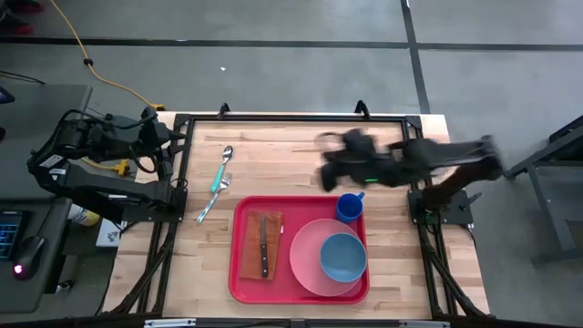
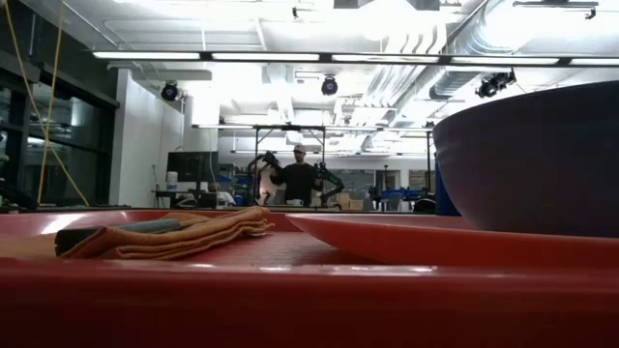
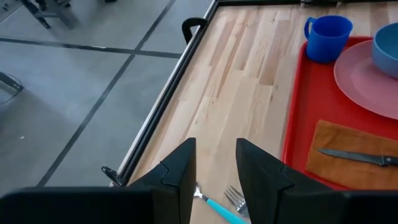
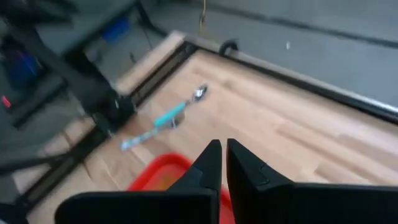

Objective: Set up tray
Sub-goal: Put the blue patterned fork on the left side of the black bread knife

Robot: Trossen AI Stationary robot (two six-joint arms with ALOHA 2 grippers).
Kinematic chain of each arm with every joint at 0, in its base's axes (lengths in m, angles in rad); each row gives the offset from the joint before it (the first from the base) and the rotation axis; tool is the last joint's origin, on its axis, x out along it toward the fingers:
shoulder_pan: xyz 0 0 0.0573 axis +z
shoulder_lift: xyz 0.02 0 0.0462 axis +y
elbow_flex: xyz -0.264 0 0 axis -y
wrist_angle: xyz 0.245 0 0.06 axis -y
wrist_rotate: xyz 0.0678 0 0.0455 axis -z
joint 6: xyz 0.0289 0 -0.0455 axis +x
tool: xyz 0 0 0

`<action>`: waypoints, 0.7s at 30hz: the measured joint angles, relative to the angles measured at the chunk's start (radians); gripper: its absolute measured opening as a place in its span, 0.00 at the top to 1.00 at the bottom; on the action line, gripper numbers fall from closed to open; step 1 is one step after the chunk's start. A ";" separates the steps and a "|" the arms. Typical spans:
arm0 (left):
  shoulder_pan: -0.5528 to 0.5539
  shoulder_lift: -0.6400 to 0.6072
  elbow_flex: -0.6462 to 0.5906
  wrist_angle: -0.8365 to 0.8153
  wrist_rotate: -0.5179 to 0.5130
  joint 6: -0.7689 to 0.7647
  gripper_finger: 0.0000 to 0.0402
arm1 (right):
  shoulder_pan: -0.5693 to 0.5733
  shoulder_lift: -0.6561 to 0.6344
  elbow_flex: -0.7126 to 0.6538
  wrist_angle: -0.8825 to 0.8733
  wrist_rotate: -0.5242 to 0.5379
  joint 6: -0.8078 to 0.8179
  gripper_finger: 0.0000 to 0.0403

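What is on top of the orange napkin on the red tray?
A knife lies on the napkin, which lies flat on the tray. Whatever might be under the napkin is covered.

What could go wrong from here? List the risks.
1. The cup sits at the tray's far rim, right under the moving right gripper, which is shut and empty; a low pass could tip it.
2. The fork and spoon lie close together; grabbing one may drag the other.
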 joint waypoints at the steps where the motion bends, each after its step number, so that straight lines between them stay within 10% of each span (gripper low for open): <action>1: 0.000 0.000 0.000 0.000 -0.001 0.003 0.64 | 0.013 -0.070 -0.067 0.023 0.030 0.007 1.00; 9: 0.000 -0.001 0.000 -0.002 -0.049 0.003 0.64 | 0.053 -0.589 -0.606 0.343 0.090 -0.003 1.00; 21: 0.000 -0.073 0.000 -0.220 -0.265 -0.325 0.64 | 0.023 -1.010 -1.009 0.465 0.108 -0.025 1.00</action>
